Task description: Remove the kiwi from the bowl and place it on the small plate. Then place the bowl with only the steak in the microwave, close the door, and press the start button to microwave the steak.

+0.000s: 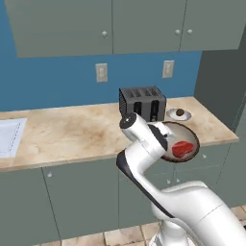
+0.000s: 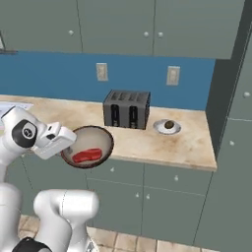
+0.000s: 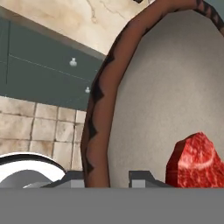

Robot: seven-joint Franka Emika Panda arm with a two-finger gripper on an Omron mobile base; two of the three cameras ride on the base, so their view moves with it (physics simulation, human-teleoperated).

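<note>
**Bowl held clear of the counter, kiwi on the plate**

The hand is clamped on the rim of the bowl, one finger outside the brown wall and the other inside, nearly closed with just the rim between them. The bowl hangs in the air in front of the counter edge, tilted so that its tan-grey inside faces the base cameras. The steak lies inside it at the low side (in the hand view the red chunk sits close to the inner finger). The bowl's dark rim runs up through the hand view, with cabinet fronts and tiled floor beyond it.

The kiwi rests on the small plate, which stands on the counter just right of the black toaster, toward the blue back wall. In the left base view the kiwi and plate show behind the raised bowl.
</note>
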